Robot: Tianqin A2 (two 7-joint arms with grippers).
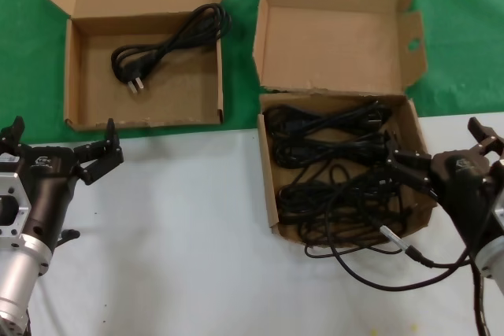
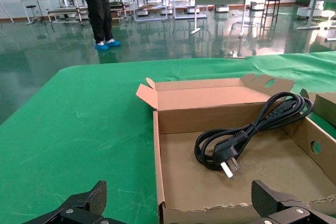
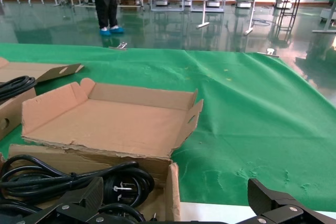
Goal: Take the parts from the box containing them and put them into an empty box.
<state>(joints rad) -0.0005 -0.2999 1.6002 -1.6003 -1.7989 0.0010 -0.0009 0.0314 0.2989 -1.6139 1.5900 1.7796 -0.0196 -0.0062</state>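
Reaching over the squarer brown cardboard box on the desk, the right gripper holds its fingers apart just above the tangled black power cables. One cable already lies in the wider cardboard box; most remain. The left gripper waits, fingers spread.

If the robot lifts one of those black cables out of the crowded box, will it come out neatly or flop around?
Probably floppy: the cables lie in mostly tied, overlapping bundles, so one may drag its neighbours along. One strand already trails over the box wall onto the table, so ends would likely dangle. The right end effector, open, sits at that box; the left end effector waits apart.
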